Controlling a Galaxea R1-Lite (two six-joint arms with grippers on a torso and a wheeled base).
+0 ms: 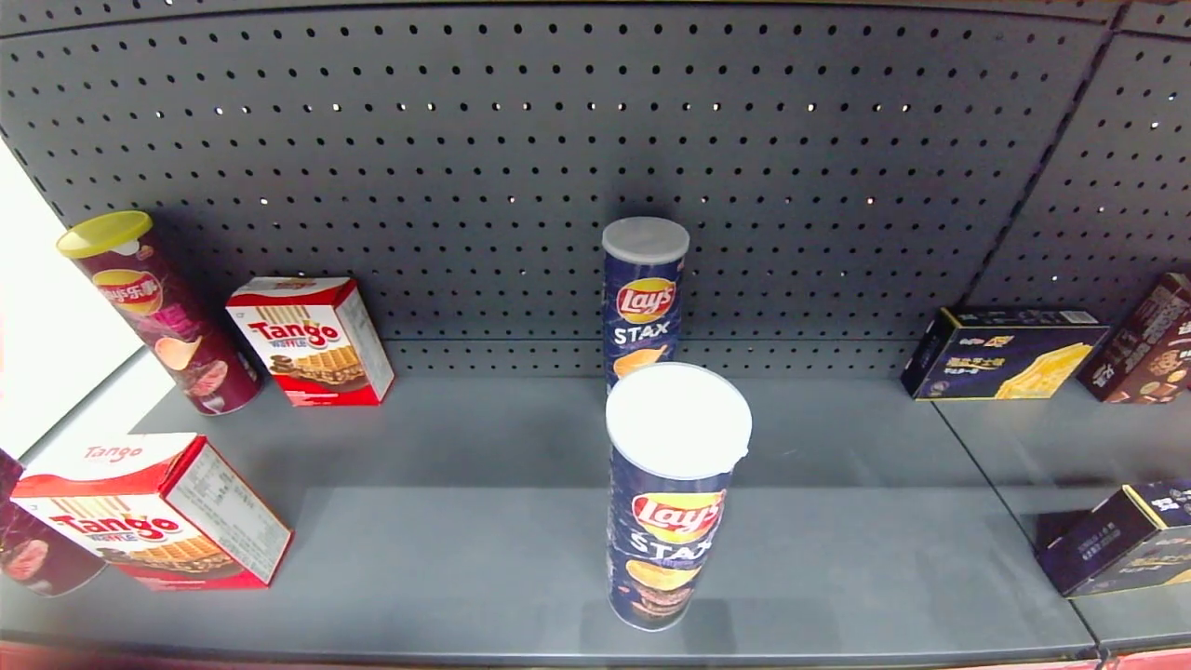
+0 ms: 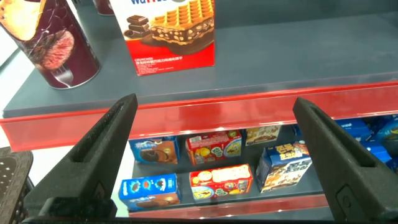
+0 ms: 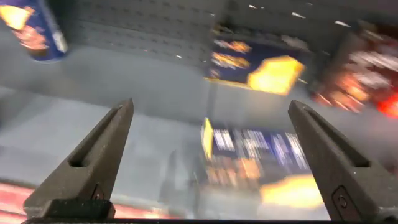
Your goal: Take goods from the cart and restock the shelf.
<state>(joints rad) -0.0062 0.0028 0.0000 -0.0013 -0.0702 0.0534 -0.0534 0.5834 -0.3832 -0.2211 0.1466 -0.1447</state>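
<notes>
Two dark blue chip cans stand on the grey shelf [image 1: 447,521]: one near the front [image 1: 672,493] and one behind it by the pegboard [image 1: 643,298]. My left gripper [image 2: 214,162] is open and empty, in front of the shelf's red front edge [image 2: 205,112], below a wafer box [image 2: 171,34] and a maroon can [image 2: 53,40]. My right gripper [image 3: 211,162] is open and empty too, above the shelf before a dark blue box [image 3: 261,152]. A blue can [image 3: 34,28] shows off to its side.
Red wafer boxes [image 1: 312,340] [image 1: 149,512] and a maroon can [image 1: 158,312] fill the shelf's left. Dark blue boxes [image 1: 1010,354] [image 1: 1117,535] and a brown box [image 1: 1149,344] sit at the right. A lower shelf holds small snack boxes [image 2: 214,171]. Bare shelf lies either side of the blue cans.
</notes>
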